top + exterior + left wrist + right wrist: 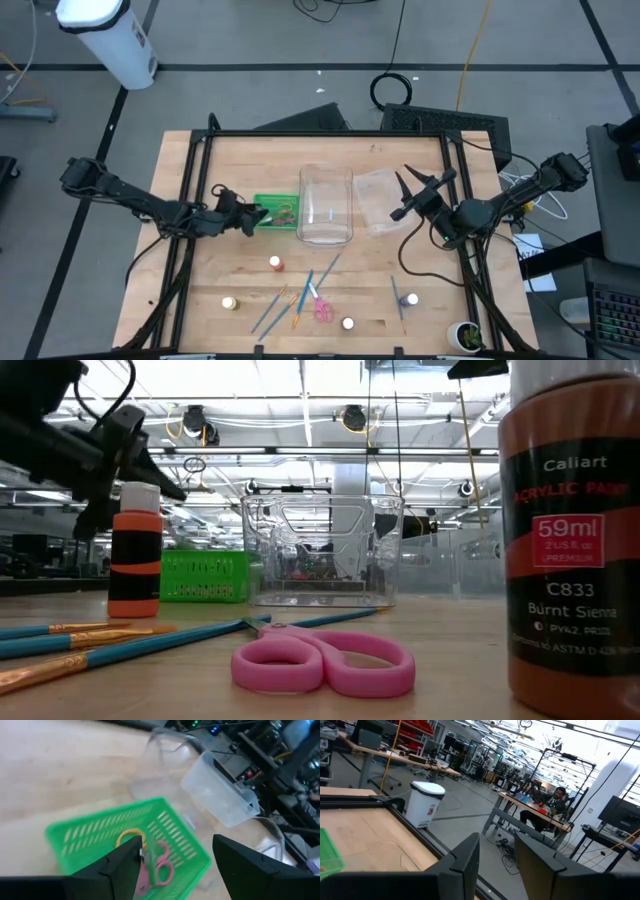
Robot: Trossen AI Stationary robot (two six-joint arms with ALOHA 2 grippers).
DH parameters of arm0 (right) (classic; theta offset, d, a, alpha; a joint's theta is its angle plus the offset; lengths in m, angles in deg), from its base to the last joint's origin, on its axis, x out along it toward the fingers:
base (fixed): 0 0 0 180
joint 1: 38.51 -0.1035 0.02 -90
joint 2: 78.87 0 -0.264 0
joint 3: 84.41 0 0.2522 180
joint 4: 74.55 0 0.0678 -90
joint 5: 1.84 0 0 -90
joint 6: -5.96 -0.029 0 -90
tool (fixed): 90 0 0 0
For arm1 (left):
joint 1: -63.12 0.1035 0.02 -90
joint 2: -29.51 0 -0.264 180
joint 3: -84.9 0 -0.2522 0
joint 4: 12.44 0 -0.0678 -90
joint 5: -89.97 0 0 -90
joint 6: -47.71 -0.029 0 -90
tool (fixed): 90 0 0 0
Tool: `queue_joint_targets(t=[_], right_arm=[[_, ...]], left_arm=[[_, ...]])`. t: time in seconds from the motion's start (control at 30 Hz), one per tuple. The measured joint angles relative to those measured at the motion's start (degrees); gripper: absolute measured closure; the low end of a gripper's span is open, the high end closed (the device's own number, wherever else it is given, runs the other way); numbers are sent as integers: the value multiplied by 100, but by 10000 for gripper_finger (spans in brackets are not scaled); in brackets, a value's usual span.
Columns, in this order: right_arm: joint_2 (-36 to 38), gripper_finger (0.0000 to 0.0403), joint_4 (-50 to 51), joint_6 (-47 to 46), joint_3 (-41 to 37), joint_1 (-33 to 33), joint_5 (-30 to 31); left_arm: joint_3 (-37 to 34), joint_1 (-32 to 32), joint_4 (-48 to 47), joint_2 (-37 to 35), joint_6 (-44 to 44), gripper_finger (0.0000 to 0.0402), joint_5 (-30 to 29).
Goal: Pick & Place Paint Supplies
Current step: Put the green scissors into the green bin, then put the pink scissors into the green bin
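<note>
A pale wooden tabletop (pixel 240 270) with a black frame stands in a large workshop. Near its middle lies a green basket (pixel 276 213), touching the left side of a clear plastic bin (pixel 326 205); a second clear bin (pixel 377 201) lies just right of that. The left gripper (pixel 262 214) hovers at the basket's left edge with its fingers spread, holding nothing; beneath it, pink-handled scissors (pixel 159 866) and a yellow-handled pair (pixel 131 838) lie in the basket. The right gripper (pixel 403 195) is raised over the right bin, its fingers a little apart and empty. Toward the tabletop's near edge lie loose brushes (pixel 283 305), pink scissors (pixel 323 309), an orange paint bottle (pixel 275 263) and other small bottles.
</note>
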Motion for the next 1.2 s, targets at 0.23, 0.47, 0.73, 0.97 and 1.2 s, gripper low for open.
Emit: queue_joint_targets(t=[0.23,0.47,0.73,0.97,1.2], right_arm=[[-10,289,33,-10,0,-23,6],[-10,289,38,-181,-35,-48,12],[-30,289,45,-294,-39,-48,4],[-82,289,497,-524,-39,-48,-846],[-82,289,1049,-831,-39,-48,-3307]], left_arm=[[584,385,-885,-1,-797,149,35],[1118,837,-1795,-1,-878,149,128],[1876,825,-1655,4,-2064,149,366],[2231,645,-1581,4,-3132,149,352],[2231,637,-1630,4,-3704,149,359]])
